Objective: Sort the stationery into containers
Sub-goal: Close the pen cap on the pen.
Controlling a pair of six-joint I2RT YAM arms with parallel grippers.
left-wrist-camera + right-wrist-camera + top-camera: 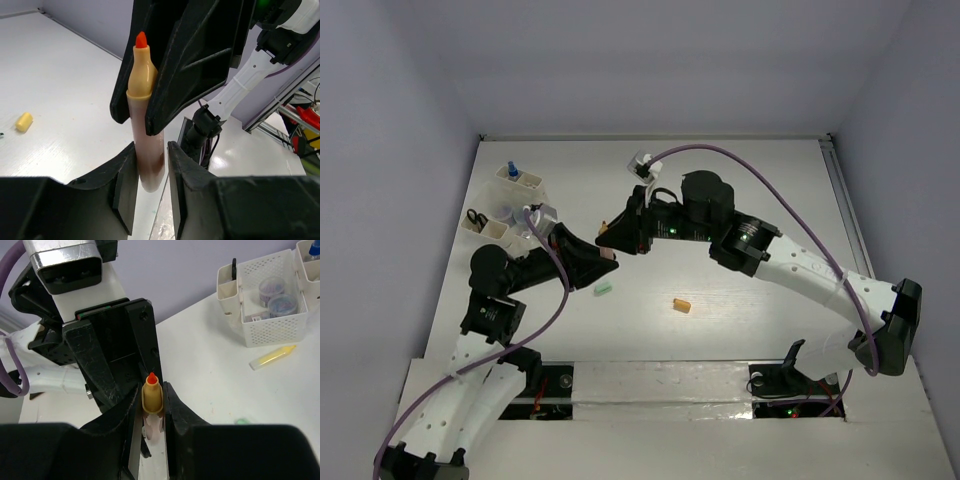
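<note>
An orange-pink marker (145,125) with a tan neck and red tip stands upright between both grippers over the middle of the table. My right gripper (151,390) is shut on its tan neck (152,394). My left gripper (151,150) stands around the marker's lower end, with one finger against it and a thin gap at the other. From above, the two grippers (607,248) meet nose to nose. A green cap (603,290) and an orange cap (681,306) lie on the table in front of them. The containers (520,187) sit at the far left.
The white bins (272,320) hold two round clear jars (272,287), black-handled scissors (476,216) and a blue-capped pen (512,170). A yellow marker (272,357) lies just in front of a bin. A purple cable (750,165) arcs over the right arm.
</note>
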